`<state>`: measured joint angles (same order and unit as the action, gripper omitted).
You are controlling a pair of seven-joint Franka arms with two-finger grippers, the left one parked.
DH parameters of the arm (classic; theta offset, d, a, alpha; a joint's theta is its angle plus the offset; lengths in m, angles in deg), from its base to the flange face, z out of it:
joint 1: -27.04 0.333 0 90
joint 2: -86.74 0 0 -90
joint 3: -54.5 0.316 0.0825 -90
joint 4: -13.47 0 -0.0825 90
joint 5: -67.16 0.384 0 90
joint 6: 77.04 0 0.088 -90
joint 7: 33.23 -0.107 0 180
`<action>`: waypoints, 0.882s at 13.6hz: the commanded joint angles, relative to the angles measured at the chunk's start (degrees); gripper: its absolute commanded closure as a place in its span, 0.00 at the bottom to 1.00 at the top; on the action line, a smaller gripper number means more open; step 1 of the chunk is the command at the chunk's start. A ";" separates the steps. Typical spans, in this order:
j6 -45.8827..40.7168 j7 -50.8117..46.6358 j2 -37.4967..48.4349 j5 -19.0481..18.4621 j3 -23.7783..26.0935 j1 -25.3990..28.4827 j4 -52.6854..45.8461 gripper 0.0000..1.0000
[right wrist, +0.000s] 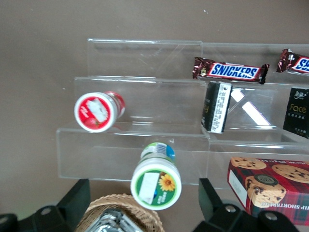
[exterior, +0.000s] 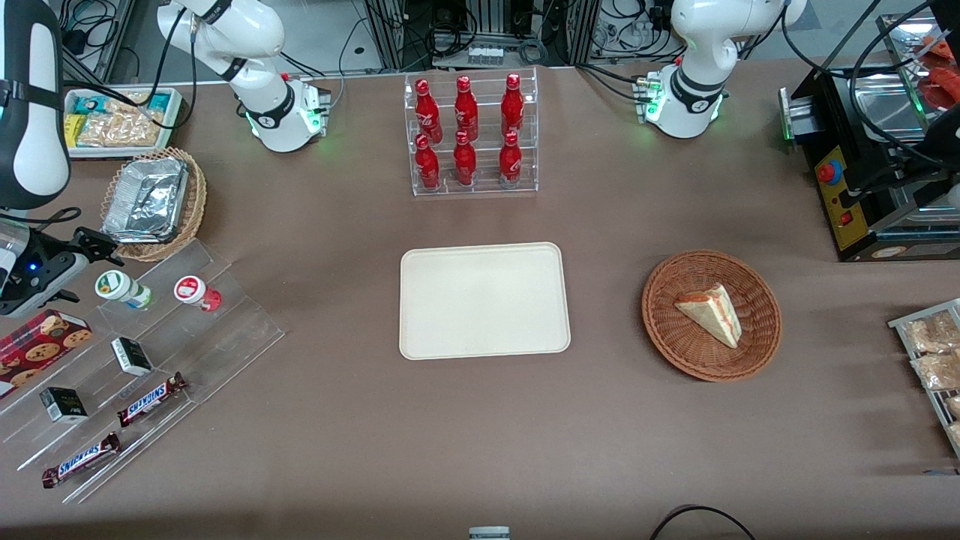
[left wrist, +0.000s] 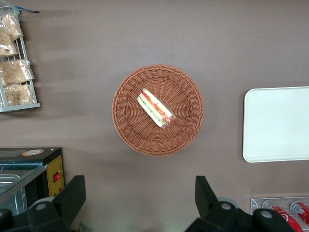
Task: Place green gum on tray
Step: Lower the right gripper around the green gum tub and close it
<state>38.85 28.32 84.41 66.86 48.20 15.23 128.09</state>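
Note:
The green gum [exterior: 120, 288] is a small white bottle with a green-rimmed lid. It stands on the top step of a clear acrylic display, toward the working arm's end of the table. In the right wrist view the green gum [right wrist: 156, 182] shows lid-up between my two fingers. My gripper [exterior: 88, 249] is open and empty, hovering well above the gum without touching it; the right wrist view also shows my gripper [right wrist: 143, 189]. The cream tray [exterior: 484, 300] lies bare at the table's middle; it also shows in the left wrist view [left wrist: 277, 123].
A red-lidded bottle [exterior: 196, 292] stands beside the gum. A wicker basket with a foil container [exterior: 154, 202] sits close to my gripper. The display [exterior: 225, 330] also holds Snickers bars [exterior: 150, 399], black boxes [exterior: 131, 356] and a cookie box [exterior: 41, 341]. A cola rack [exterior: 471, 135] and a sandwich basket [exterior: 711, 315] stand farther off.

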 commanded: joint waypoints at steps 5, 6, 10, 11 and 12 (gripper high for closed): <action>10.93 3.21 4.71 -0.58 0.42 -1.64 10.62 0.00; 11.90 3.57 4.71 -0.58 0.33 -1.73 11.15 0.00; 16.03 4.71 4.36 -0.58 0.42 -2.87 13.44 0.00; 16.73 4.71 4.18 -0.58 0.42 -2.87 13.88 0.00; 17.35 4.71 4.18 -0.58 0.42 -2.87 14.32 0.00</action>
<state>53.42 32.07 87.40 66.86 48.21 13.00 140.09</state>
